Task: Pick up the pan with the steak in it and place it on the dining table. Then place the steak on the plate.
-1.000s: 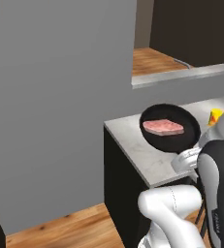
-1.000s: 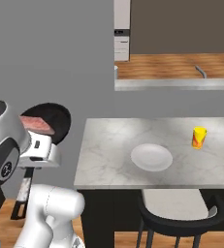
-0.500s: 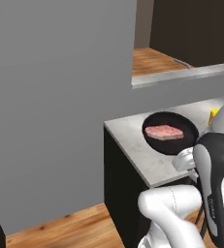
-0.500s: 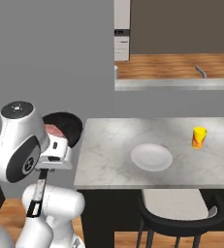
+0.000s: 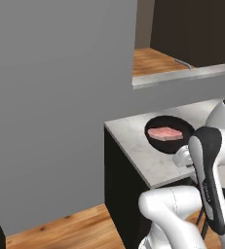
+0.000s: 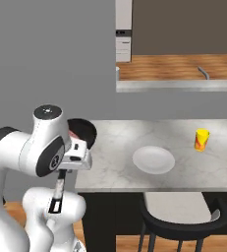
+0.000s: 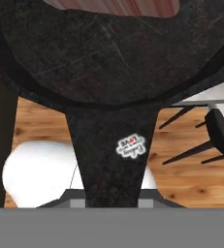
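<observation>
While carried at the near corner of the dining table point(image 5: 133, 141) in left base view: pan point(image 5: 168, 134) over the tabletop corner, steak point(image 5: 163, 133) flat inside, apparently not set down yet; cannot tell if the base touches. Gripper mostly hidden behind the arm.

Right base view: pan point(image 6: 84, 132) at table's point(image 6: 184, 167) left end, partly behind the white arm; plate point(image 6: 154, 159) well apart toward the middle, bare; yellow cup point(image 6: 201, 139) further along, chair point(image 6: 184, 216) below. Steak transfer not started.

Hand view: handle point(image 7: 111, 150) running down between the fingers, pan bowl point(image 7: 108, 48) above, steak edge point(image 7: 113, 7) at top. Gripper point(image 7: 108, 201) clamped tight on the handle.
</observation>
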You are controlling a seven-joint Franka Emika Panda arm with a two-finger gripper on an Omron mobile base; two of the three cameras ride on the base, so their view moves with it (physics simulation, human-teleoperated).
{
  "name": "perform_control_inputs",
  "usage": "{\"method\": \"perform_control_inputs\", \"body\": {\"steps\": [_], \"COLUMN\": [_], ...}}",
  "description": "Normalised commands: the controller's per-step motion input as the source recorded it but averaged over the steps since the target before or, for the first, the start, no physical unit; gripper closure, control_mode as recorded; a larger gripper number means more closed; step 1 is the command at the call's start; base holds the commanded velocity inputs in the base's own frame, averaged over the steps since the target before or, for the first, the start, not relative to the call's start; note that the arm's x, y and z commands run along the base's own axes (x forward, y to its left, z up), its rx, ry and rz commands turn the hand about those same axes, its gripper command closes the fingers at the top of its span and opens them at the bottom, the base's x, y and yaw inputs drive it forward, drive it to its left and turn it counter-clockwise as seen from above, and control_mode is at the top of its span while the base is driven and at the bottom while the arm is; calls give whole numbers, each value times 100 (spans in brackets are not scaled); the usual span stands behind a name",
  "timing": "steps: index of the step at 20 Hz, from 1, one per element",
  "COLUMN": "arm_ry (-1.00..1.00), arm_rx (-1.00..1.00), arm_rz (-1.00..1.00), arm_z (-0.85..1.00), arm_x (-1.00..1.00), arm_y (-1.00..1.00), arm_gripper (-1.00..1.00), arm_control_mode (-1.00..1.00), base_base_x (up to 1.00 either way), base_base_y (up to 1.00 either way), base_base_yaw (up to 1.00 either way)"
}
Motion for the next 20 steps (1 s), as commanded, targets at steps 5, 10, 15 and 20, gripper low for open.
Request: {"method": "perform_control_inputs", "body": {"steps": [5, 10, 15, 20], "arm_ry": [8, 13, 10, 5], "arm_rx": [0, 0, 0, 0], "arm_rz": [0, 0, 0, 0], "arm_z": [-24, -28, -27, -29], "arm_x": [99, 100, 91, 72], "arm_y": [-12, -3, -6, -5], "arm_gripper": [100, 100, 100, 100], "arm_control_mode": [-100, -100, -100, -100], "base_base_x": [0, 0, 0, 0], "base_base_y": [0, 0, 0, 0], "base_base_yaw": [0, 0, 0, 0]}}
